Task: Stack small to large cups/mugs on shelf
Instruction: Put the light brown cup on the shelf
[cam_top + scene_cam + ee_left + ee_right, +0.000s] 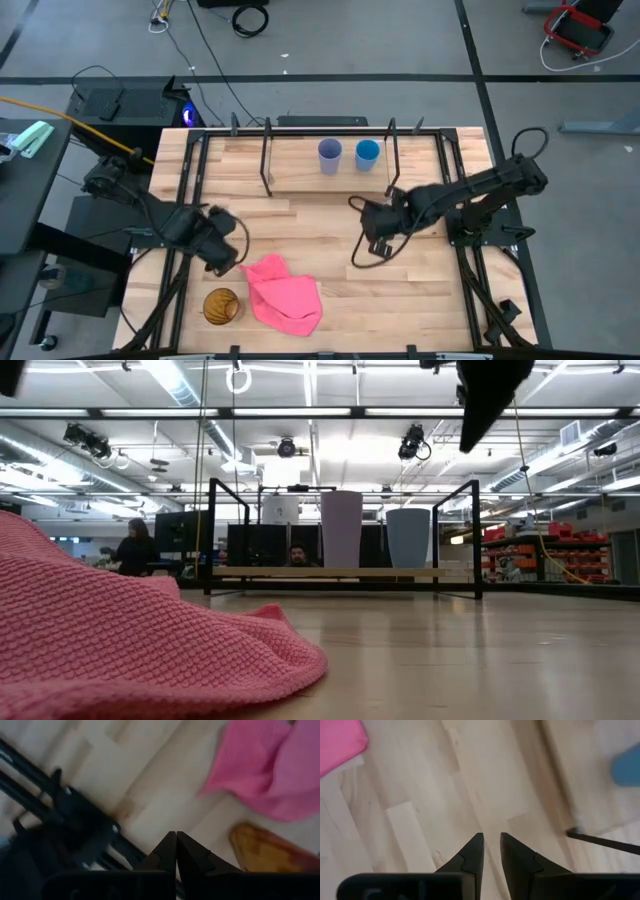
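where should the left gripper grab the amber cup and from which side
Judging from the high view, the amber cup stands upright with its mouth open to the top, just left of the pink cloth. Best to come straight down and pinch the rim on its left edge, away from the cloth, one finger inside the wall. The left gripper, fingers shut, hovers just behind it; it must open first.

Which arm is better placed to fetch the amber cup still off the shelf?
Left. The left gripper hangs near the amber cup at the table's front left; the right gripper is across the pink cloth. The lavender cup and blue cup are on the shelf.
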Tool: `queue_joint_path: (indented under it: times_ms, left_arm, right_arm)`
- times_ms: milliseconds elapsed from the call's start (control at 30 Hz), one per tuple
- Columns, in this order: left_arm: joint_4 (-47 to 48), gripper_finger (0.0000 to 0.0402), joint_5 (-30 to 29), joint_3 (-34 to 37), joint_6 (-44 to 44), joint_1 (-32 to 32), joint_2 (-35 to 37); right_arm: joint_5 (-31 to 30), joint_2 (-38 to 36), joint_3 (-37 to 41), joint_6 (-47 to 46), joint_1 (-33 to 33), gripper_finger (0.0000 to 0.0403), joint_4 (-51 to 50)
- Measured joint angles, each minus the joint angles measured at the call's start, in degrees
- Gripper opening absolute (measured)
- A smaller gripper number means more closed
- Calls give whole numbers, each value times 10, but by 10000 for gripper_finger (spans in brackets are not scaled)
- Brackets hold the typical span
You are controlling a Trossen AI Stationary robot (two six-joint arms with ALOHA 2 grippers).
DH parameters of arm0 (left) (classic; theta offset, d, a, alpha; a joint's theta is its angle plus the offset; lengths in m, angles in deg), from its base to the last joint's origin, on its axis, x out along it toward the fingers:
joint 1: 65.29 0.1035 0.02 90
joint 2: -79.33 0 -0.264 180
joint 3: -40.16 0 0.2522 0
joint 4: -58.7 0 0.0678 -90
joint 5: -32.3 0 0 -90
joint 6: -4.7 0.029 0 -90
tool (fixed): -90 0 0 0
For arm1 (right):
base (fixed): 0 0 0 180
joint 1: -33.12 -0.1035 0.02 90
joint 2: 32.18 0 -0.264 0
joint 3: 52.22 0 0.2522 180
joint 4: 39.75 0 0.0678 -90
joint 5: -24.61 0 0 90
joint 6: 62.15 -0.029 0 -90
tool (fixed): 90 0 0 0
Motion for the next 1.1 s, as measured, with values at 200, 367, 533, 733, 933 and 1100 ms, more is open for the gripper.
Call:
queue_joint_path:
  times_ms: [200,367,533,733,933,1100]
  left_arm:
    - [-5,24,30,0,-112,-70,0]
    - [-64,29,29,0,-136,-107,0]
    - [-116,22,24,0,-130,-111,0]
    - [-130,17,21,0,-127,-111,-1]
    - [-151,24,21,0,-125,-124,-2]
    - [-196,19,21,0,-114,-148,-2]
  right_arm:
    - [0,0,64,-13,-29,71,84]
    - [-5,0,92,-21,-46,71,108]
    - [-28,0,110,-21,-50,71,127]
    - [-30,0,110,-22,-49,71,136]
    - [-39,0,110,-34,-49,71,175]
    - [-39,0,110,-81,-49,71,197]
